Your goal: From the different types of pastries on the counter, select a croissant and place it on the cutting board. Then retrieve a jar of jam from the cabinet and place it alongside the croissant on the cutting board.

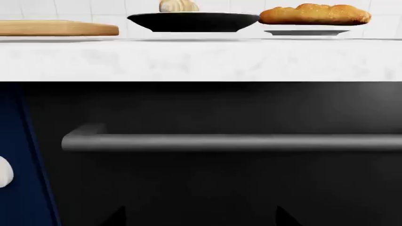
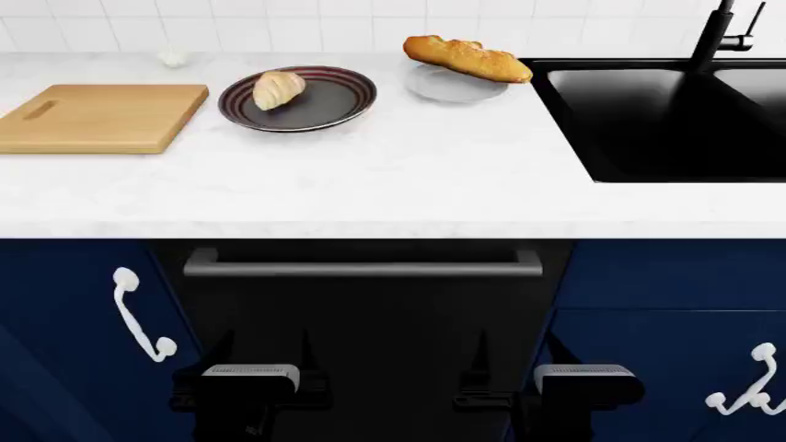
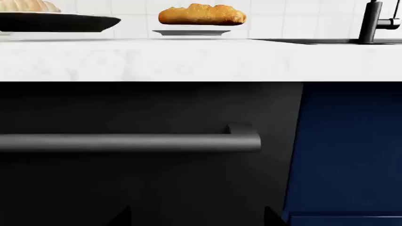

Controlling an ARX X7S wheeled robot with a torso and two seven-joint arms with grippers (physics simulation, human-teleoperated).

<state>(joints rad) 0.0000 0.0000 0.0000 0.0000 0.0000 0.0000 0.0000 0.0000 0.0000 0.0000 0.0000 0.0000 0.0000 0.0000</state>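
The pale croissant (image 2: 279,89) lies on a dark red-ringed round plate (image 2: 331,106) on the white marble counter (image 2: 406,175). It also shows in the left wrist view (image 1: 178,5) and the right wrist view (image 3: 28,5). The light-wood cutting board (image 2: 105,118) lies bare to the left of the plate; its edge shows in the left wrist view (image 1: 56,28). The golden-brown baguette (image 2: 467,58) rests on a grey plate. My left gripper (image 2: 264,354) and right gripper (image 2: 518,354) are open and empty, low in front of the black appliance door, below the counter. The jar of jam is out of view.
A black sink (image 2: 664,110) with a dark faucet (image 2: 724,32) lies at the right. A grey bar handle (image 2: 363,268) crosses the black door. Blue cabinet doors with white handles (image 2: 135,318) flank it. A tiny white lump (image 2: 172,58) sits by the tiled wall.
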